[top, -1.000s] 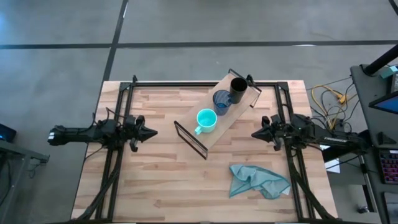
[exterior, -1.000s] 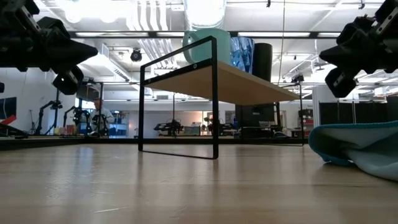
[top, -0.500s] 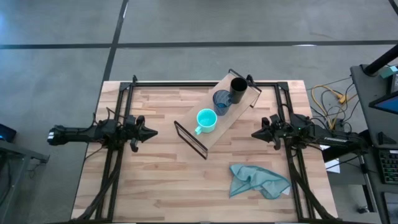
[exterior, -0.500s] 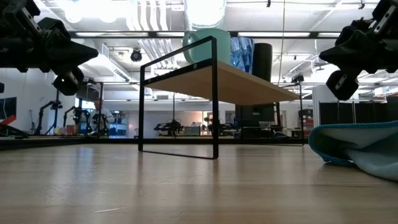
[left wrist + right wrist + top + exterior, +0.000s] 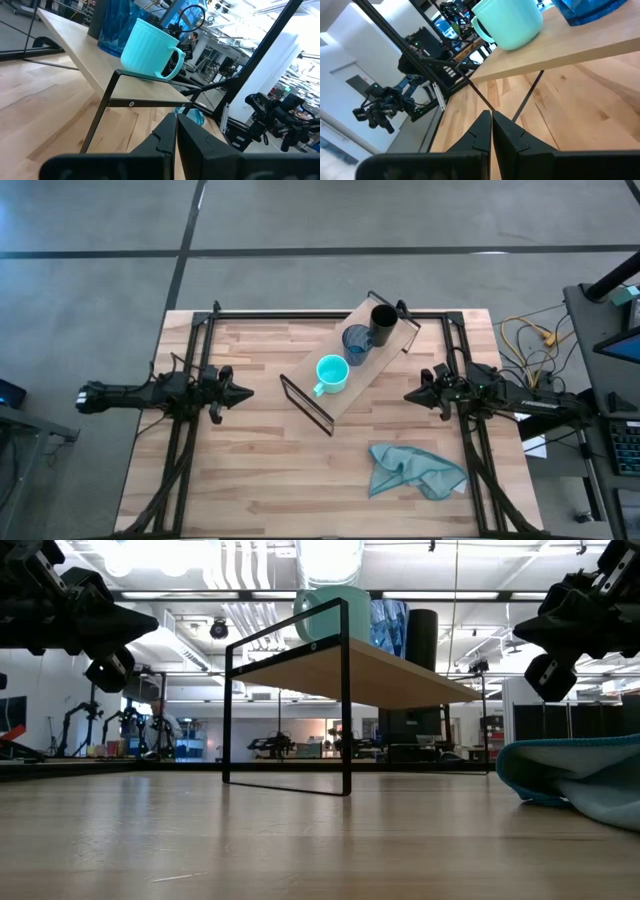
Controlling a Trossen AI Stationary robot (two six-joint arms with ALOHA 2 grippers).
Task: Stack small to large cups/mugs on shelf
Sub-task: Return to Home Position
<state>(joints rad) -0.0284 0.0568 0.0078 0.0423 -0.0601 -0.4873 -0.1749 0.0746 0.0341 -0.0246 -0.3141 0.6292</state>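
Observation:
The shelf [image 5: 355,365] stands slantwise on the table's far middle, on its black wire-frame ends. On its plank stand, in a row, the teal mug [image 5: 332,373], the blue tumbler [image 5: 357,340] and the black cup [image 5: 384,320]. My left gripper [image 5: 246,391] is shut and empty at the table's left, pointing toward the shelf. My right gripper [image 5: 408,395] is shut and empty at the table's right, also pointing toward the shelf. The teal mug [image 5: 150,49] shows in the left wrist view and in the right wrist view [image 5: 510,20].
A crumpled teal cloth [image 5: 414,470] lies on the table near the right front. Black frame rails [image 5: 190,410] run along the table's left and right sides. Bare tabletop lies in front of the shelf.

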